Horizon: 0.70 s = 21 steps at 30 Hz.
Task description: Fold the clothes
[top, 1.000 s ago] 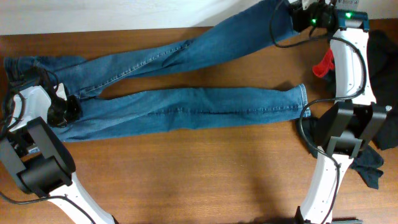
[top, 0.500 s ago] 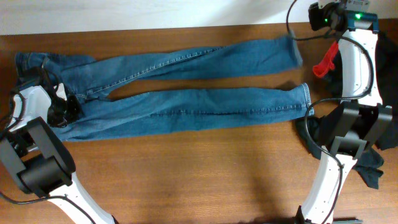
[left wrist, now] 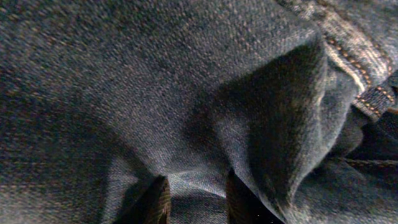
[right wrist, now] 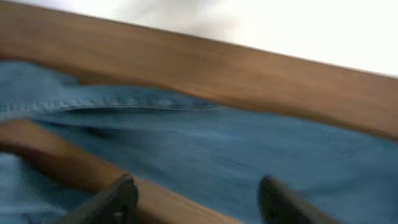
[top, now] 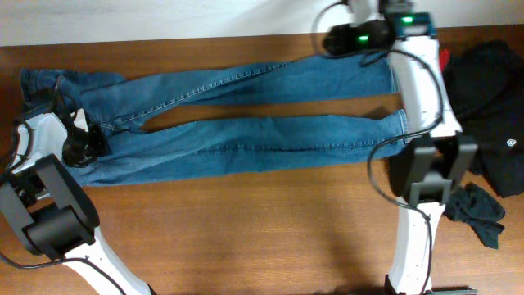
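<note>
jeans: lie flat on the far half of the table, waist at 9 o'clock, both legs stretched toward 3 o'clock, with a thin strip of wood showing between them.
left gripper: at 9 o'clock on the waist part; in the wrist view its fingers are part open over the denim.
right gripper: at 1 o'clock, above the far leg; its fingers are spread wide with nothing between them, and the view is blurred.
black cloth: a heap at 3 o'clock, apart from the hems.
small dark cloth: at 4 o'clock, beside the right arm.
</note>
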Available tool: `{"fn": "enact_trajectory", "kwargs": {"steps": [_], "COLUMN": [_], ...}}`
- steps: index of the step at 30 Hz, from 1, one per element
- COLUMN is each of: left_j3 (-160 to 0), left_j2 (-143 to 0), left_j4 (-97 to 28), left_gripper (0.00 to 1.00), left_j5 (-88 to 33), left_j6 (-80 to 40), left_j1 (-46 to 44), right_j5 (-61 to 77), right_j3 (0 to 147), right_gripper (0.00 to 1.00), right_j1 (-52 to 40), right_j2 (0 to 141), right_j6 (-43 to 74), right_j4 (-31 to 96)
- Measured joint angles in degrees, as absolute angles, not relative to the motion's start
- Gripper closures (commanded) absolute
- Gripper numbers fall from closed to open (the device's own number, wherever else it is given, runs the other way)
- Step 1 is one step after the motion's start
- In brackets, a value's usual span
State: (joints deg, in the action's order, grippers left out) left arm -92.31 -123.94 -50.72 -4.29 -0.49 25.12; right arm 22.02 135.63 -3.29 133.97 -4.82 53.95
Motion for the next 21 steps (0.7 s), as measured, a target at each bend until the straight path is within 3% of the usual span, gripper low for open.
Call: {"fn": "enact_trajectory", "kwargs": {"steps": [9,12,19,21], "left_j3": [-92.31,-92.31,-92.31,-92.31], "left_j2": [-123.94,-123.94,-123.94,-123.94], "left_j4": [-50.57,-50.59,-50.54,-50.54], "left_gripper": [0.7,0.7,0.7,0.7], "left_j5": [-4.34,-4.34,-4.29,-4.29], "left_j6": [-0.49,-0.49,-0.49,-0.49], "left_j1": [24.84,24.64,23.99,23.94], "right_j5": [9.85,8.1,6.02,4.91], "right_j3": [135.63,135.63,135.63,135.63], "right_gripper": [0.32,0.37,0.37,0.33], "right_j1": [-9.1,-9.15,-9.15,-9.15], "right_j2": [140.49,145.01,148.92,149.14], "right_j6": [23.18,34.68,47.48,50.5], "right_j4": [50.5,49.32,44.29,44.14]}}
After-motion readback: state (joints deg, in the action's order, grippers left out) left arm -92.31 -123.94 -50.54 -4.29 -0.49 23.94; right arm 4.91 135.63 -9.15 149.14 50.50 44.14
